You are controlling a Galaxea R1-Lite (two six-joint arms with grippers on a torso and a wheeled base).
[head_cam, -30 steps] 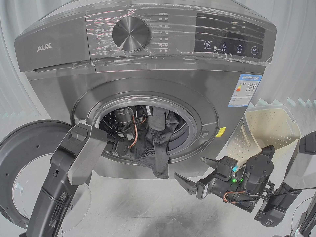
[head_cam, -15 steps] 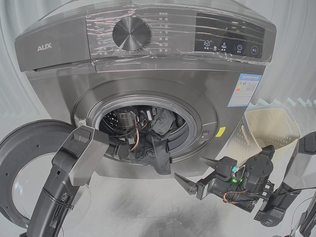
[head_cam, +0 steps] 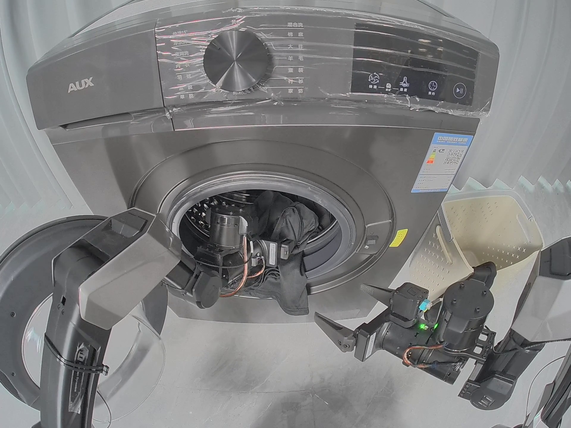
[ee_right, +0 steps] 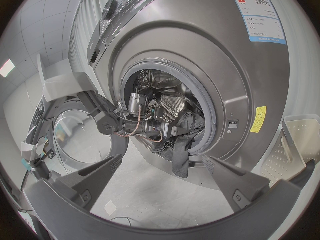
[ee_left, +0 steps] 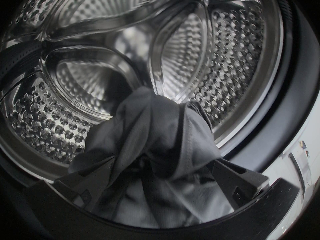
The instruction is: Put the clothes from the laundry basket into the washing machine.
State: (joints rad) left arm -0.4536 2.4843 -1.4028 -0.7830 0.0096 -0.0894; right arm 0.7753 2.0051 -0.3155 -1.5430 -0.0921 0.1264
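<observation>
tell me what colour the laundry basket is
The laundry basket is cream, with small perforations across its walls; it shows best in the head view.

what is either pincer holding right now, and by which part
Nothing looks gripped. The left pincer is open, with the dark garment bunched loosely between its fingers; the right pincer is open and empty.
</observation>
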